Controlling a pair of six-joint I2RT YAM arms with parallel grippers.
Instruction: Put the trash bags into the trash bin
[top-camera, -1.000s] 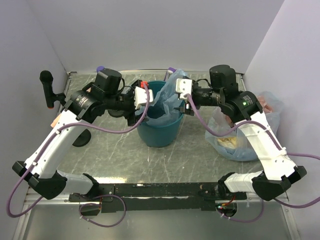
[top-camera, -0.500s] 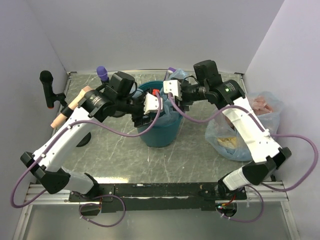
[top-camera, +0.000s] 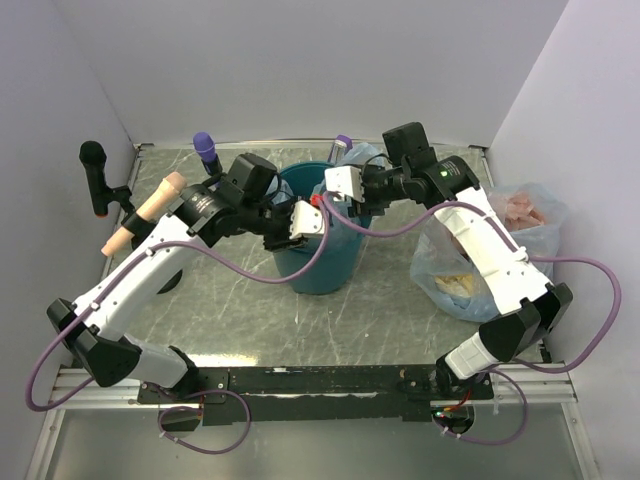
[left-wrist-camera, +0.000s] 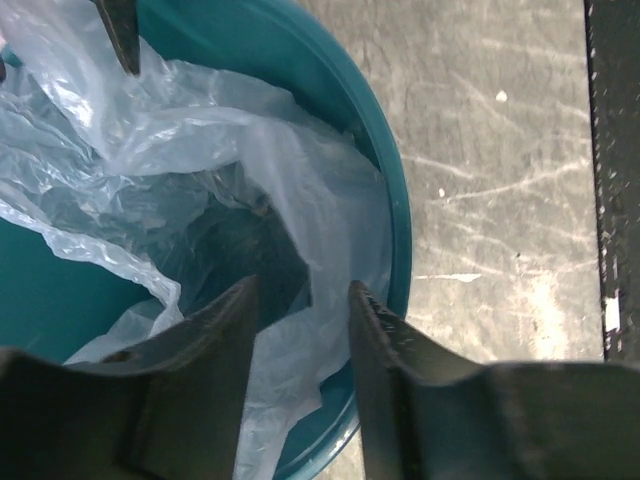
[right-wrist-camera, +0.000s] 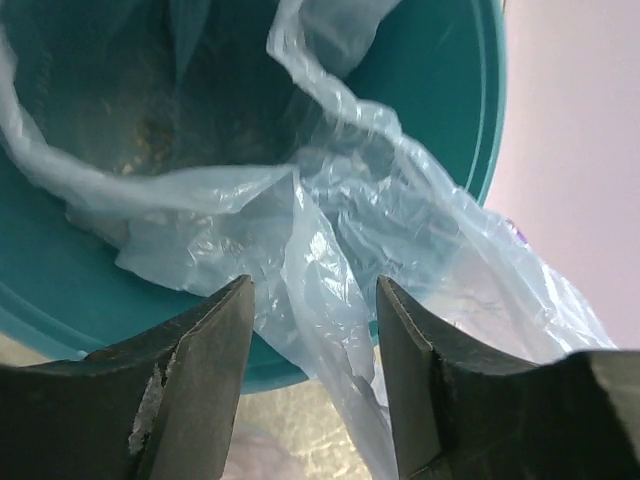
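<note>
I see left gripper (left-wrist-camera: 300, 290) parted at trash bin's (left-wrist-camera: 300, 50) seven o'clock; right gripper (right-wrist-camera: 315, 287) parted at one. Both straddle trash bags (right-wrist-camera: 400, 220).

Stuffed clear bag (top-camera: 528, 214), purple cap (top-camera: 204, 144)

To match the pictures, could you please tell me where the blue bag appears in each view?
Top external: bag at the bin's far rim, upper centre.
Left wrist: bag fills the upper left, inside the bin.
Right wrist: bag at centre, draped over the rim.
Shared landmark: the bin's teal rim.
</note>
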